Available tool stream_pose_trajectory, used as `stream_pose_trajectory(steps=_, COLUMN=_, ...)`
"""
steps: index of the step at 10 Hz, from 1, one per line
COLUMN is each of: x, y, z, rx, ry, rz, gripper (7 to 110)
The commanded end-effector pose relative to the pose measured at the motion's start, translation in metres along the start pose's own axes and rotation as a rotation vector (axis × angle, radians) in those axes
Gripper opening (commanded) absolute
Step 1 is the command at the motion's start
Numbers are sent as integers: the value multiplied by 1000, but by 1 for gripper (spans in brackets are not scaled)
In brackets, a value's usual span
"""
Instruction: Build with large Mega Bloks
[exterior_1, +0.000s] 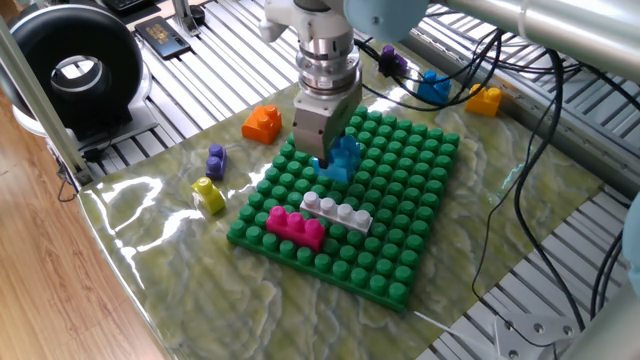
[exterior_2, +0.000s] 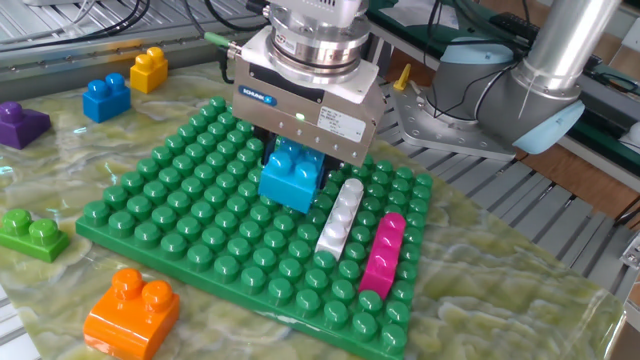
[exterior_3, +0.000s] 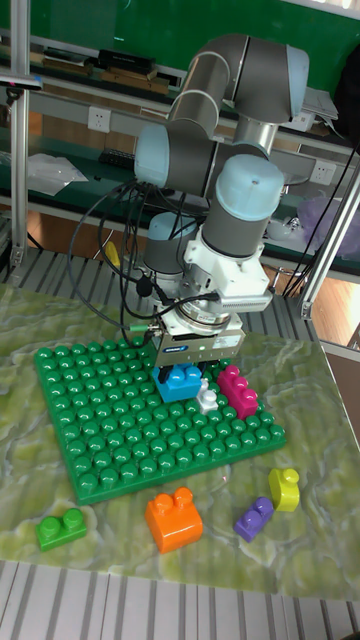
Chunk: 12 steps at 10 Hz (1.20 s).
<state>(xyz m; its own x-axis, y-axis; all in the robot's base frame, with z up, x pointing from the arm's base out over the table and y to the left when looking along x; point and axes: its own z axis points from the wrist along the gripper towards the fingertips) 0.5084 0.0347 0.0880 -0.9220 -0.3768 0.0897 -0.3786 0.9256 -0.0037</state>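
Observation:
My gripper (exterior_2: 296, 162) is shut on a light blue brick (exterior_2: 292, 178), held low over the green baseplate (exterior_2: 170, 222). Whether the brick touches the studs I cannot tell. It hangs right beside the far end of a white-grey brick (exterior_2: 340, 216), which sits on the plate next to a magenta brick (exterior_2: 383, 252). In one fixed view the gripper (exterior_1: 327, 152) holds the blue brick (exterior_1: 344, 158) just behind the white-grey brick (exterior_1: 337, 211) and the magenta one (exterior_1: 293, 226). The tall view shows the blue brick (exterior_3: 180, 382) under the gripper (exterior_3: 190, 366).
Loose bricks lie on the mat around the plate: orange (exterior_2: 130, 310), lime green (exterior_2: 32, 235), yellow (exterior_1: 208, 194), small purple (exterior_1: 216, 159). Further off lie blue (exterior_2: 105, 97), yellow-orange (exterior_2: 148, 68) and purple (exterior_2: 20, 124) ones. Cables (exterior_1: 530, 150) trail at the right.

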Motion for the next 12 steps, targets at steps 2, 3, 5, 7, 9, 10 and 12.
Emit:
stream_pose_trajectory(steps=2, x=-21, y=6, z=9, rx=-12, ry=-115, rz=-21, gripper=7)
stream_pose_trajectory(steps=3, x=-15, y=3, z=8, rx=6, ry=-106, rz=-33, gripper=7)
stream_pose_trajectory(steps=5, x=-1, y=10, z=5, rx=-6, ry=-94, rz=-30, gripper=7)
stream_pose_trajectory(steps=7, x=2, y=7, z=8, rx=2, ry=-107, rz=-30, gripper=7)
stream_pose_trajectory(steps=9, x=7, y=6, z=12, rx=-3, ry=-117, rz=-24, gripper=7)
stream_pose_trajectory(steps=10, x=13, y=6, z=14, rx=-6, ry=-100, rz=-12, gripper=7)
stream_pose_trajectory(steps=12, x=12, y=6, z=15, rx=-7, ry=-101, rz=-10, gripper=7)
